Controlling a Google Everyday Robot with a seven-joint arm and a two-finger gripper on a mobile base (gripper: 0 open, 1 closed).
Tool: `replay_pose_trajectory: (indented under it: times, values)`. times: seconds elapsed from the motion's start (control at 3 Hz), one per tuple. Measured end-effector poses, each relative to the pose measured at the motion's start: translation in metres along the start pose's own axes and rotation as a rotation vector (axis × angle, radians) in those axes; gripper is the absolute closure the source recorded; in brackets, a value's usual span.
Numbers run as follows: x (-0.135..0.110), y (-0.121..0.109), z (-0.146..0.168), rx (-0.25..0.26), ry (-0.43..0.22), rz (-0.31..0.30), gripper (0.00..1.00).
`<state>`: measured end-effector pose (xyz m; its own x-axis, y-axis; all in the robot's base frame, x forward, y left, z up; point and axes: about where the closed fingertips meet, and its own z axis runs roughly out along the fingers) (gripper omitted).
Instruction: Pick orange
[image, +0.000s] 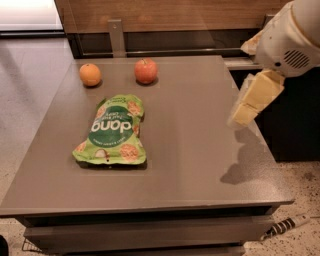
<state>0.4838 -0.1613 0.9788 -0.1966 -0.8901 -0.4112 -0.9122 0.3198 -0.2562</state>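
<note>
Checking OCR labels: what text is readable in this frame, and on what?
"dang": large white letters, upside down, on the green bag.
Smaller print on the bag: too blurred to read.
No text on the orange, apple, table, or the claw at the table's right edge.

Looks like an office or lab test area, not a home: plain grey desk (200, 165) on a speckled hard floor (305, 180), wood-panel backing (175, 12) with a metal bracket (116, 35), and a loose cable (287, 225) on the ground. The robot gripper (243, 112) hangs over the desk's right edge.
</note>
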Motion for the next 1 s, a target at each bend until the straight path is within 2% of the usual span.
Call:
replay_pose_trajectory:
  times: [0.33, 0.67, 1.0]
  values:
    - [-0.052, -0.012, 0.035, -0.003, -0.216, 0.054, 0.00]
    - [-0.104, -0.029, 0.052, 0.053, -0.361, 0.057, 0.00]
    - [-0.159, -0.046, 0.066, 0.159, -0.465, 0.088, 0.00]
